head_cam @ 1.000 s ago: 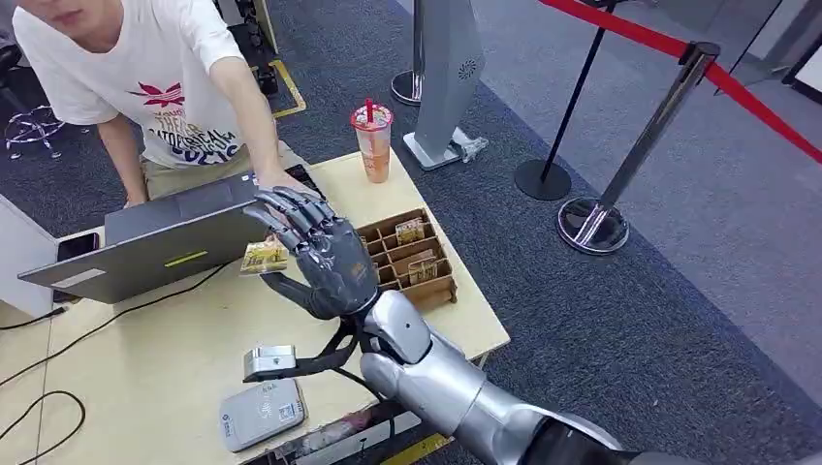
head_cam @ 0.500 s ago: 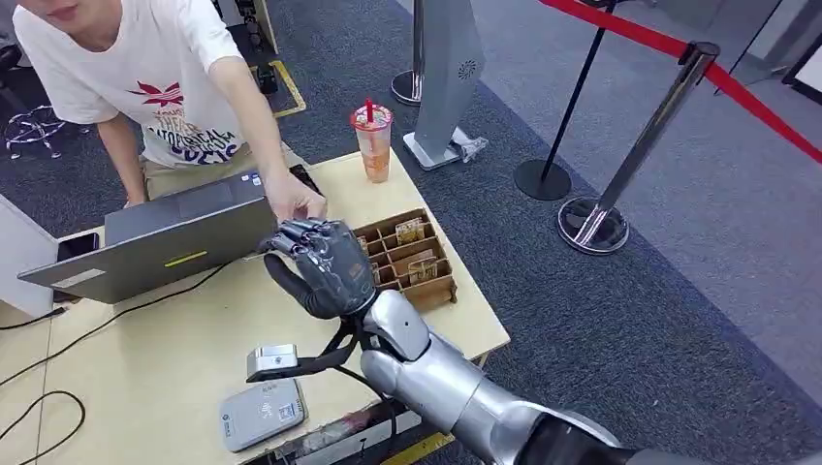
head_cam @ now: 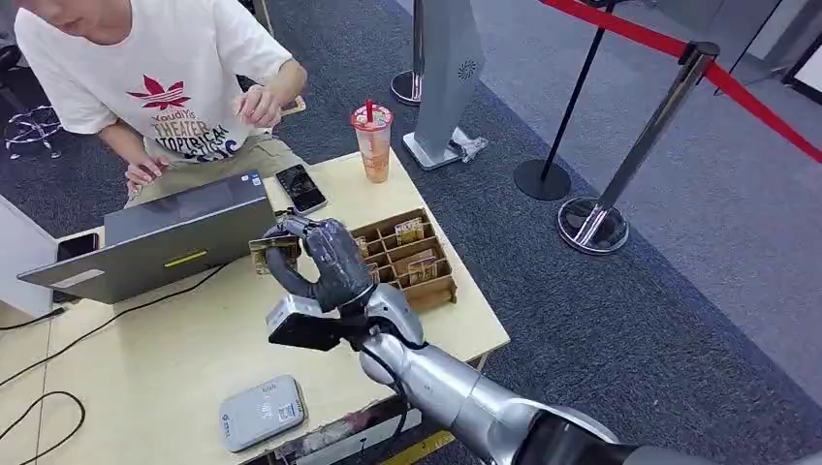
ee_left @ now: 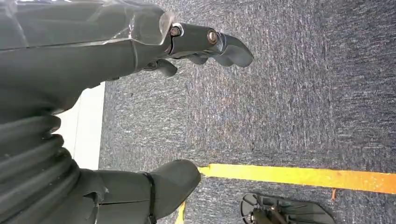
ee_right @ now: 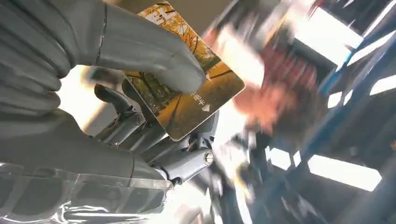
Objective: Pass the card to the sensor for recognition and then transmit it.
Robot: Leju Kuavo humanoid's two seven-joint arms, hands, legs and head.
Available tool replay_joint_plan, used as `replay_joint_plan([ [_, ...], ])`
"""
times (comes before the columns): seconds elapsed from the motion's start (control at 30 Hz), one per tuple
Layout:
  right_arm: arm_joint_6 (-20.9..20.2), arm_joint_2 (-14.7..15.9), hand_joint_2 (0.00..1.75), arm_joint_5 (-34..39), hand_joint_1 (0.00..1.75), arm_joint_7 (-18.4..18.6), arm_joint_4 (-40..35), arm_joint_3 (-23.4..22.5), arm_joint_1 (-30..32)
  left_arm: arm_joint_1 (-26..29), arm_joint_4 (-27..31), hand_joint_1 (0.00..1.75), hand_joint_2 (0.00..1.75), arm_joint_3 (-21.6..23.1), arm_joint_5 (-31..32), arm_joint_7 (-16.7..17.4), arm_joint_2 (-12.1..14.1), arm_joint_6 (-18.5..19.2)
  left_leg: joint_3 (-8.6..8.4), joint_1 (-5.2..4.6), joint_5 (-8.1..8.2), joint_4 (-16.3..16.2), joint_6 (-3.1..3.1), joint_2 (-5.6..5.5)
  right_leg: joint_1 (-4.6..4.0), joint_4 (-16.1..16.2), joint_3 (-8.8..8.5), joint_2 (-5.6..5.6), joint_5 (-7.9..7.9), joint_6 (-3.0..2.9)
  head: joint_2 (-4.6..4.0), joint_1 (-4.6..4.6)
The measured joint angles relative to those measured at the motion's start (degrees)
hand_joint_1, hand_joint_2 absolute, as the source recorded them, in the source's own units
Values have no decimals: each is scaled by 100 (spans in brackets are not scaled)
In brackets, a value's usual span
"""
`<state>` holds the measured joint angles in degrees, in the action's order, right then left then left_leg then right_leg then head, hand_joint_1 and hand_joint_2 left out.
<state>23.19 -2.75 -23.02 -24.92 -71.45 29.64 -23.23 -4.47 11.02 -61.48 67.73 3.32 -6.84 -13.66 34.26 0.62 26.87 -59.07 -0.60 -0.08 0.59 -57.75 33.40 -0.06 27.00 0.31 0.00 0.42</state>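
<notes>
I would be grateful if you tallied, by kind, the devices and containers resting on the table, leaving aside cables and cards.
Laptop: 1
Phones: 2, one near the cup, one behind the laptop
Card reader: 1
Drink cup: 1
Wooden box: 1
Total: 6

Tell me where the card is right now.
The card is held in the right hand, raised above the table in the head view, between the laptop and the wooden divider box.

Autumn-scene card [ee_right: 196, 100] pinched in right hand [head_cam: 325, 262] above table.
</notes>
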Motion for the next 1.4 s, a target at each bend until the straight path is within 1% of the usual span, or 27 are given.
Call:
replay_joint_plan([
  [0.03,-501,7,175,598,175,9,-97,2,10,2,0,0,175,-2,0,-2,2,13,0,0,0,0,0,0,0,0,0,0,0,0,0,-2],
  [0.1,-1297,35,175,1478,175,72,-277,2,57,6,0,0,175,-2,9,-20,20,44,0,0,0,0,0,0,0,0,0,0,0,0,0,-2],
  [0.17,-2014,65,175,2152,175,190,-426,4,95,6,0,0,175,-2,11,-42,26,59,0,0,0,0,0,0,0,0,1,0,1,0,0,-2],
  [0.2,-2283,83,175,2390,175,234,-479,4,117,5,0,0,175,-2,15,-46,28,63,0,0,0,0,0,0,0,0,1,0,1,0,0,-2],
  [0.3,-2990,120,175,2963,175,369,-550,4,167,5,0,0,175,-2,20,-59,31,76,1,0,1,0,0,0,0,0,1,0,1,0,0,-2],
  [0.47,-3618,164,175,3377,175,488,-531,68,199,5,0,0,175,-2,33,-70,33,79,1,0,0,0,0,0,0,0,0,0,1,0,0,-2],
  [0.6,-3915,190,175,3464,175,599,-404,281,190,4,0,0,175,-2,33,-68,33,63,1,0,0,0,0,0,0,0,0,0,1,0,0,0],
  [0.73,-4009,190,175,3540,175,658,-129,504,151,4,0,0,175,-2,35,-68,31,61,1,0,0,0,0,-1,0,0,0,0,1,0,0,0],
  [0.83,-4022,195,175,3558,175,658,200,724,54,-4,0,0,175,-2,57,-68,26,61,1,0,0,0,0,0,0,0,0,0,1,0,0,0],
  [0.97,-4020,195,175,3561,175,660,501,870,11,-3,0,0,175,-2,85,-68,22,61,3,0,0,0,0,0,0,0,0,-1,1,0,0,0],
  [1.23,-3933,186,175,3655,175,732,1043,1036,-153,-3,0,0,175,-2,83,-17,7,44,3,0,0,0,0,-1,0,0,0,-1,1,0,0,0],
  [1.4,-3795,155,175,3681,175,732,1536,1064,-273,-3,0,0,175,-2,83,2,-13,44,3,0,0,0,0,-1,0,0,0,-1,1,0,0,-2],
])
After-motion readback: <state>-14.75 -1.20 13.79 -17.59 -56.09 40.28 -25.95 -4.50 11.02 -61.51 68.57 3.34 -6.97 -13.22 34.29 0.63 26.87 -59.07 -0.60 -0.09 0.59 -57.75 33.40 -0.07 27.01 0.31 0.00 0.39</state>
